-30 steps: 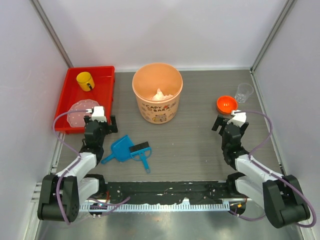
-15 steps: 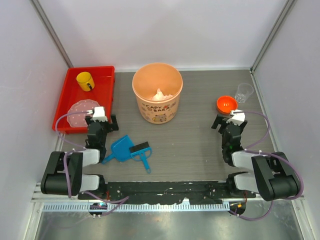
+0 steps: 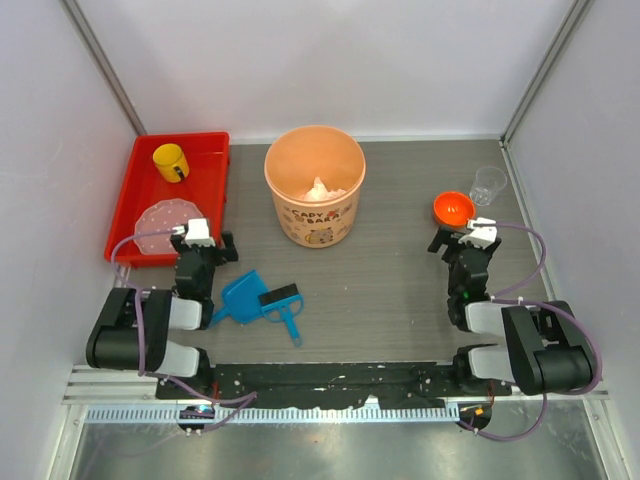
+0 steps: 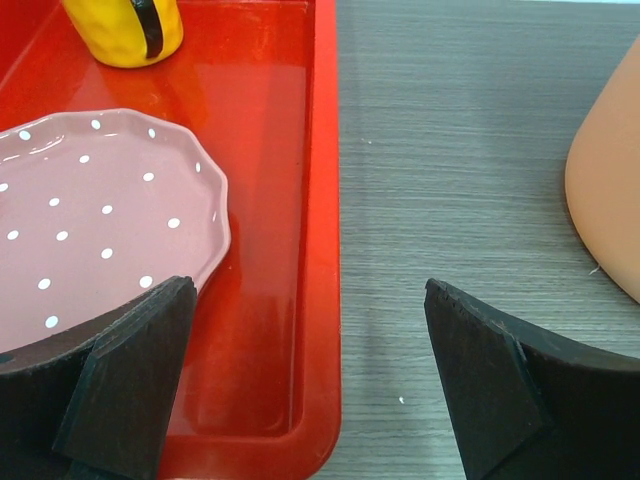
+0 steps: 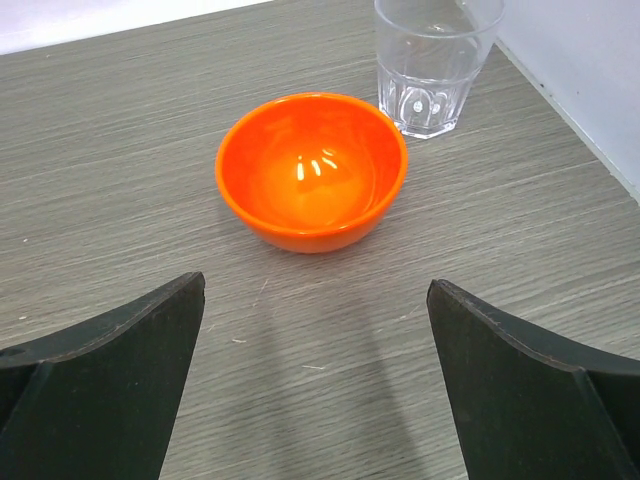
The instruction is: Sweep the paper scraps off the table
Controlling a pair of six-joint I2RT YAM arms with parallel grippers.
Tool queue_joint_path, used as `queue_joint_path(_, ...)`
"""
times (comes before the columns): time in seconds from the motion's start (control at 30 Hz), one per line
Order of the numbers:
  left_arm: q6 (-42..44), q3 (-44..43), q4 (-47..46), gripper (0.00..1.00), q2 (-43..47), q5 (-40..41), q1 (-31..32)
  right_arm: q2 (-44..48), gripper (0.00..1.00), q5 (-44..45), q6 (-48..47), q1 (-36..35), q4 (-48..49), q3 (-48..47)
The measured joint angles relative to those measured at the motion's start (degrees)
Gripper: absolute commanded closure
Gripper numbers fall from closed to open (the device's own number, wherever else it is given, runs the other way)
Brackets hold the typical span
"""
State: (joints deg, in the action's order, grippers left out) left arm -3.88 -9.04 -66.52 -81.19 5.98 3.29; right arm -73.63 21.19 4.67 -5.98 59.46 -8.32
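White paper scraps (image 3: 320, 188) lie inside the orange bucket (image 3: 314, 185) at the back middle of the table (image 3: 390, 290). I see no wads on the table surface, only tiny specks. A blue dustpan (image 3: 238, 298) and a blue brush (image 3: 284, 304) lie on the table at the front left, and neither gripper holds them. My left gripper (image 3: 203, 245) is open and empty, over the near right corner of the red tray (image 4: 318, 300). My right gripper (image 3: 464, 240) is open and empty just in front of the orange bowl (image 5: 312, 170).
The red tray (image 3: 205, 175) at the back left holds a yellow cup (image 3: 170, 162) and a pink speckled plate (image 3: 158, 218). A clear glass (image 3: 488, 184) stands behind the orange bowl (image 3: 453, 208), near the right wall. White walls enclose the table.
Both arms have shifted a little. The grippers stay open at nearly the same spots. Dustpan, brush and bucket have not moved.
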Motion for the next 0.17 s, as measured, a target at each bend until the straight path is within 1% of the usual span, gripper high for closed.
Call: queue_joint_path(0.17,0.0,0.07,-1.18,0.0,-0.72,-0.11,0.0,0.0,0.02,-0.68,-0.04,0.0,0.2,0.0)
